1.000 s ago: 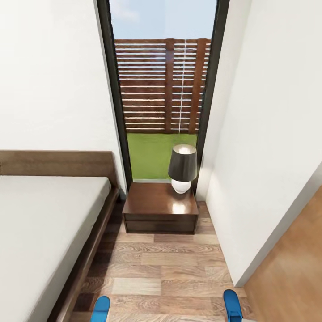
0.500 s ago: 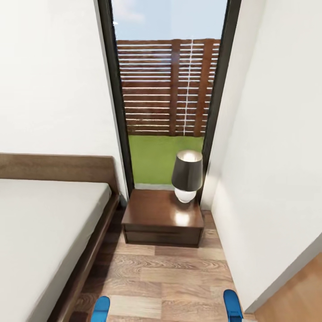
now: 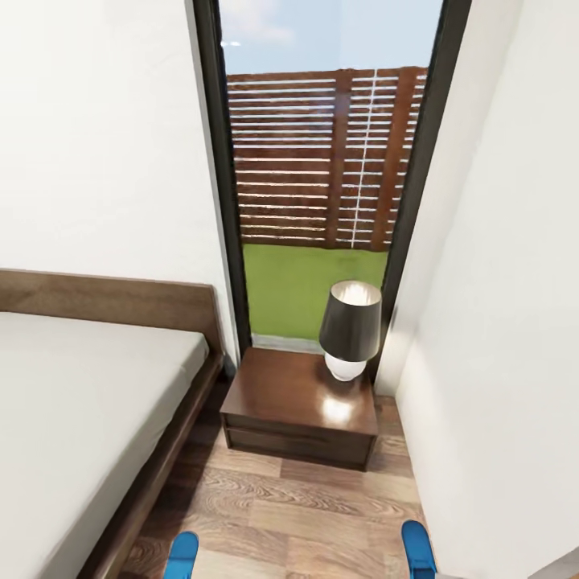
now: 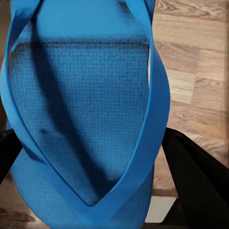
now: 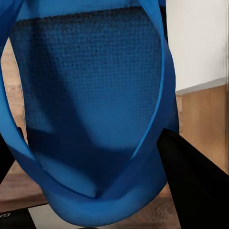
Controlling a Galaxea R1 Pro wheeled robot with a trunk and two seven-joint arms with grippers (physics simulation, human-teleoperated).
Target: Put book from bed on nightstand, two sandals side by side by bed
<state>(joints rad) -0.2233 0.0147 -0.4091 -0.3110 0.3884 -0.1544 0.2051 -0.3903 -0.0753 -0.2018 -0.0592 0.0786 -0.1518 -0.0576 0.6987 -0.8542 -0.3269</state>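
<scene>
Two bright blue sandals are held up off the floor, one in each gripper. The left sandal [image 4: 86, 109] lies between the black fingers [image 4: 195, 181] of my left gripper [image 4: 95, 167], which is shut on it; its tip [image 3: 182, 555] peeks in at the head view's lower edge. My right gripper [image 5: 95, 167] is shut on the other sandal [image 5: 90, 95], whose tip [image 3: 418, 548] sits low on the right. The bed [image 3: 72, 418] with its off-white mattress runs along the left. Ahead stands the dark brown nightstand [image 3: 281, 398]. The book is out of view.
A lamp [image 3: 351, 330] with a dark shade stands on the nightstand's far right corner. Behind it is a tall window [image 3: 322, 161] onto a fence and grass. A white wall [image 3: 498, 362] closes the right side, leaving a narrow strip of wood-plank floor [image 3: 297, 515] beside the bed.
The whole head picture has shifted, so the camera has moved: the nightstand and window now sit lower and further right, and the brown surface at the right has slipped out. Both sandals stay gripped.
</scene>
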